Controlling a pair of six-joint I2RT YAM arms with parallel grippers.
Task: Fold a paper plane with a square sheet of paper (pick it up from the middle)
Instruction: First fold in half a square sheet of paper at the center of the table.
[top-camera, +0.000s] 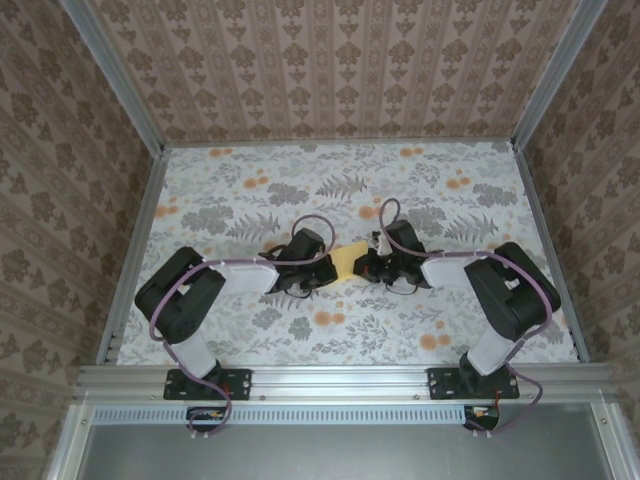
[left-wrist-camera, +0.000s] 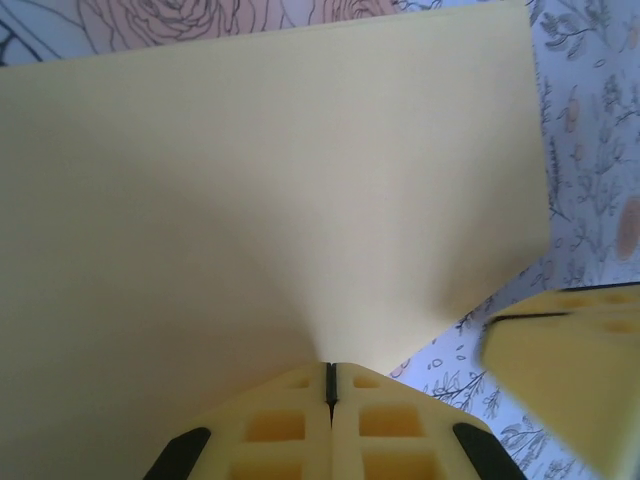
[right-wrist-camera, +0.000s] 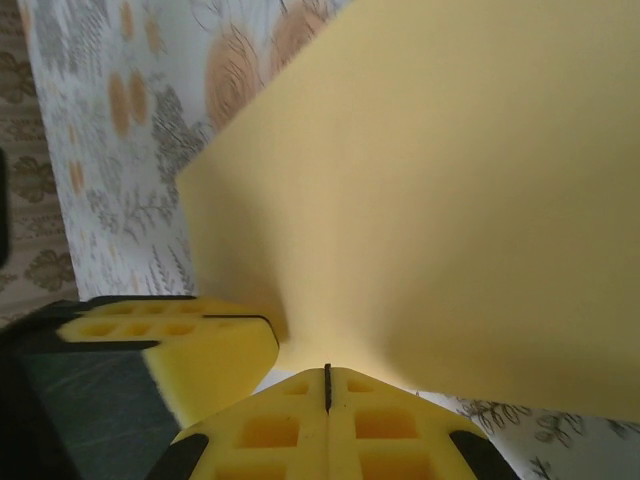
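The left claw (left-wrist-camera: 329, 378) is pinching the sheet of paper (left-wrist-camera: 270, 190), its jaws pressed fully together on the near edge. The right claw (right-wrist-camera: 327, 380) is clamping the same sheet just as tightly, close beside it. Both arms are bending at the elbow and reaching inward, so the claws are meeting over the middle of the flowered surface (top-camera: 400, 180). The paper is spreading out from the fingertips, pale yellow, plain and smooth; whether it is touching the surface I cannot tell.
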